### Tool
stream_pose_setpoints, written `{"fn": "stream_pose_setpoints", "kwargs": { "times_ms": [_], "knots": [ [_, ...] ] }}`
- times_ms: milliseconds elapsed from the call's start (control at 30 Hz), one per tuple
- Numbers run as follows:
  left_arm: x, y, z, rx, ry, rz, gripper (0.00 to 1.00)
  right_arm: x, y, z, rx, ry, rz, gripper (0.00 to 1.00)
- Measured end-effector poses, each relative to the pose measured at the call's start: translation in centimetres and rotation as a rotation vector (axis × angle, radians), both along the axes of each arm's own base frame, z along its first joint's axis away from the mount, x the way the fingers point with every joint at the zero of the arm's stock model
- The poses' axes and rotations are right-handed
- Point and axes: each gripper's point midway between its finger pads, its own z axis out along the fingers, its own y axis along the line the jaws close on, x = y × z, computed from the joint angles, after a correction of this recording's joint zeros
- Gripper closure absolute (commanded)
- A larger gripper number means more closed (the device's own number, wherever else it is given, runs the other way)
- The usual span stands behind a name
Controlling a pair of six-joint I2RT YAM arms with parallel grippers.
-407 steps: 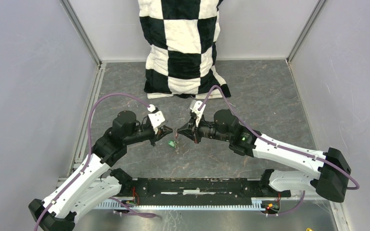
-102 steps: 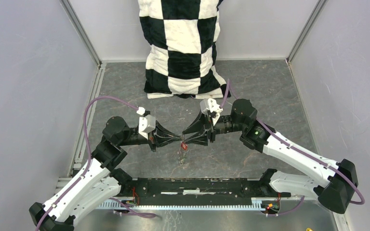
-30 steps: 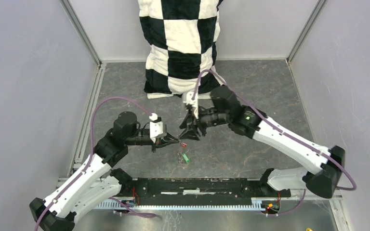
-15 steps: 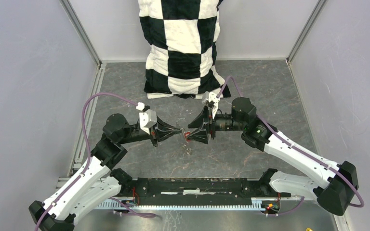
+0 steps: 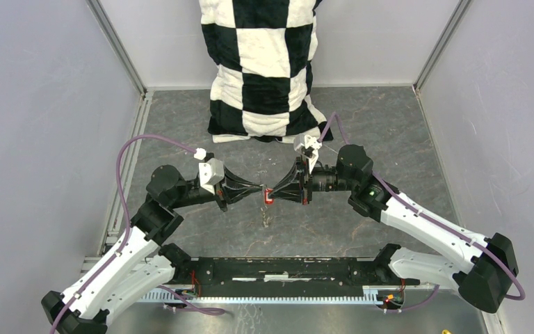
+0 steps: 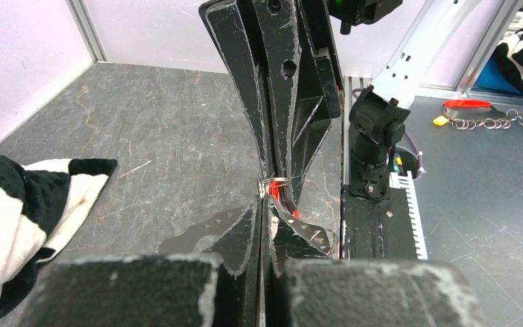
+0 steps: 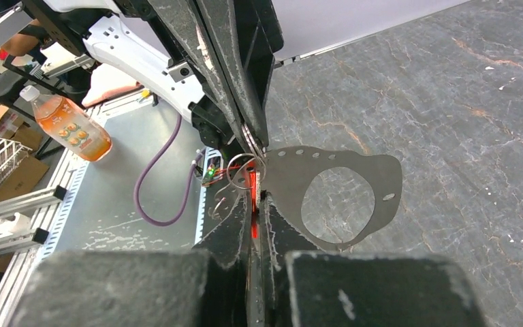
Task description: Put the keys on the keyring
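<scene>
The right gripper (image 5: 276, 195) is clamped on the red key (image 7: 252, 206), whose head is squeezed between the closed fingers with only a sliver showing. The left gripper (image 5: 253, 193) is pressed shut too, apparently on the wire of the keyring (image 7: 240, 167), which curls out right at its tips. The two grippers are held nose to nose above the table (image 5: 389, 132), tips almost touching. This is judged deliberate: the ring is steadied by one arm so that the key can be worked onto the wire by the other. In the top view only a red speck is made out between the tips, with a small greyish tangle (image 5: 265, 218) just below them that cannot be told as hanging or lying. The ring's loops are revealed by the right wrist view alone, while the left wrist view shows just a short glint of wire and a red edge beside the opposing fingers. The green key cannot be found in any view. The checkered cushion (image 5: 264, 62) is propped well apart at the back
</scene>
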Motion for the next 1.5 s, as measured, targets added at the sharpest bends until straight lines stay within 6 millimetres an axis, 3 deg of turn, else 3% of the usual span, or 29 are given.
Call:
{"fn": "stream_pose_setpoints", "kwargs": {
  "times_ms": [333, 567, 800, 933, 1167, 1500],
  "knots": [
    [0.0, 0.0, 0.4, -0.010, -0.014, 0.000, 0.98, -0.3, -0.1, -0.9, -0.030, 0.013, 0.019, 0.99],
    [0.0, -0.2, 0.1, -0.002, -0.004, -0.010, 0.98, -0.8, 0.2, -1.6, -0.058, 0.025, 0.073, 0.69],
    [-0.3, -0.3, 0.4, -0.012, -0.021, -0.033, 0.98, -0.7, 0.1, -2.6, -0.126, 0.019, 0.093, 0.51],
    [-0.6, -0.3, 0.4, -0.010, -0.022, -0.048, 0.98, -0.4, -0.4, -2.7, -0.170, -0.009, 0.078, 0.35],
    [-1.9, -0.3, -0.8, 0.028, 0.015, -0.117, 0.98, 1.1, -1.3, 0.2, -0.159, -0.135, 0.012, 0.35],
    [-2.8, -0.2, -2.3, 0.062, 0.061, -0.164, 0.98, -0.2, -0.5, 0.9, -0.054, -0.134, 0.095, 0.37]
  ]
}}
